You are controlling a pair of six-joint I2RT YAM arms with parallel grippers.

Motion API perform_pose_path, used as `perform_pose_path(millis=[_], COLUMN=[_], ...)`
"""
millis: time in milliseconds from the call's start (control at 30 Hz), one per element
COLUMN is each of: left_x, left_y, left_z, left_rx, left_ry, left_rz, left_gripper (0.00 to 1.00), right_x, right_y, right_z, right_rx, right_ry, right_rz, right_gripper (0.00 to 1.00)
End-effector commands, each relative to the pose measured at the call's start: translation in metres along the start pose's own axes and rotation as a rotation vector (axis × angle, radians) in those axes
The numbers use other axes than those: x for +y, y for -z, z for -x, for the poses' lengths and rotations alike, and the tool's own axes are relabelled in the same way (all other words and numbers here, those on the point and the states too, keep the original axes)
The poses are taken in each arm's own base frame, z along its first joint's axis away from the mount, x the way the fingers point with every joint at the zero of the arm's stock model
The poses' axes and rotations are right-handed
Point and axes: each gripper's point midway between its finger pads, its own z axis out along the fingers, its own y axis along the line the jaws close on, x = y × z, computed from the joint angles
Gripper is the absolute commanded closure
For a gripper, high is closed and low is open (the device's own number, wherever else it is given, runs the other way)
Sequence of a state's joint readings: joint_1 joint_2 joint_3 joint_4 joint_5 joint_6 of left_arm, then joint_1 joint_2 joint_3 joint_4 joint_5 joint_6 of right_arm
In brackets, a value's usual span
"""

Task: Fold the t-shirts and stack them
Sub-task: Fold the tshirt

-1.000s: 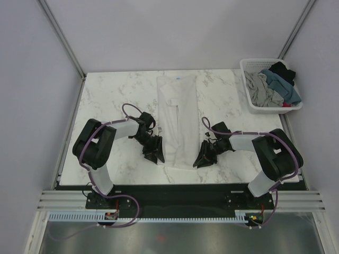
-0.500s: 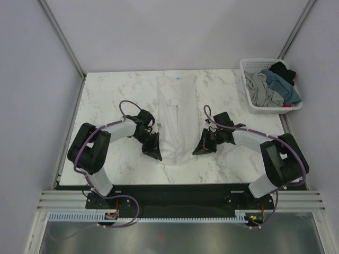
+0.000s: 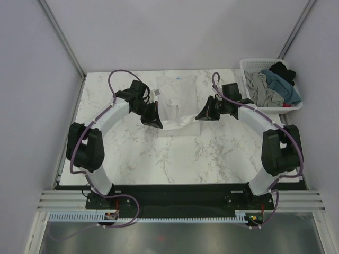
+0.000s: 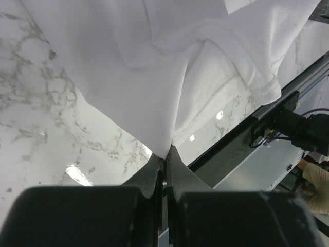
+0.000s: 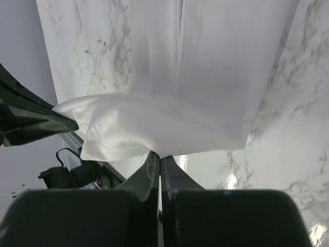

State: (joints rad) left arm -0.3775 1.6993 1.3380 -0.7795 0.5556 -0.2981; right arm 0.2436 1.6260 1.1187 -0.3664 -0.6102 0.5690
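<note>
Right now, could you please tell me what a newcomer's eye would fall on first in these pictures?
The large plain white fabric t-shirt at the far middle of the white marble table draws the eye, its near edge pinched at either side by the left gripper and right gripper, both shut on it. Next comes the white plastic lattice basket at the far right corner, heaped with grey, teal-blue and black t-shirts.

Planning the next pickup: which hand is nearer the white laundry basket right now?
Right. The right hand, shut on the white t-shirt, is a short way left of the basket. The left hand grips the shirt's opposite edge, farther left.
</note>
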Motion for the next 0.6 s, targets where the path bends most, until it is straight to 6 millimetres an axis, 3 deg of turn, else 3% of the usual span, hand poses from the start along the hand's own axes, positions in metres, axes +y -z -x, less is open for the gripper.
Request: perform_pose_path(millis=[0,33,67,133,167,233,267,433,500,567], left_x=[0.017,0.027,0.029,0.032,0.042,0.048,0.055,0.076,0.076,0.076], left_y=[-0.005,-0.018,-0.021,-0.025,-0.039,-0.042,-0.047,-0.06,-0.052,-0.042], left_z=[0.04,0.045,0.053,0.077,0.082,0.105,0.111,0.15,0.164,0.173], left_rx=[-0.035,-0.01,-0.016,-0.045,-0.028,-0.068,-0.073,-0.14,-0.182,-0.213], left_ry=[-0.04,-0.022,-0.022,-0.034,-0.022,-0.035,-0.03,-0.07,-0.103,-0.135], left_rz=[0.03,0.034,0.033,0.029,0.035,0.046,0.064,0.129,0.165,0.196], left_gripper=[0.98,0.98,0.98,0.98,0.98,0.98,0.98,0.98,0.83,0.78], right_x=[0.011,0.003,0.015,0.013,0.013,-0.002,0.001,-0.014,-0.017,-0.02], right_y=[-0.012,-0.025,-0.026,-0.043,-0.048,-0.068,-0.071,-0.091,-0.092,-0.086], right_z=[0.056,0.062,0.083,0.104,0.112,0.118,0.128,0.139,0.141,0.146], right_rx=[-0.1,-0.087,-0.125,-0.137,-0.146,-0.133,-0.151,-0.156,-0.166,-0.186], right_ry=[0.098,0.093,0.126,0.146,0.157,0.155,0.169,0.186,0.199,0.221], right_rz=[0.016,0.008,0.029,0.033,0.038,0.019,0.024,0.011,-0.003,-0.024], right_gripper=[1.0,1.0,1.0,1.0,1.0,1.0,1.0,1.0,1.0,0.99])
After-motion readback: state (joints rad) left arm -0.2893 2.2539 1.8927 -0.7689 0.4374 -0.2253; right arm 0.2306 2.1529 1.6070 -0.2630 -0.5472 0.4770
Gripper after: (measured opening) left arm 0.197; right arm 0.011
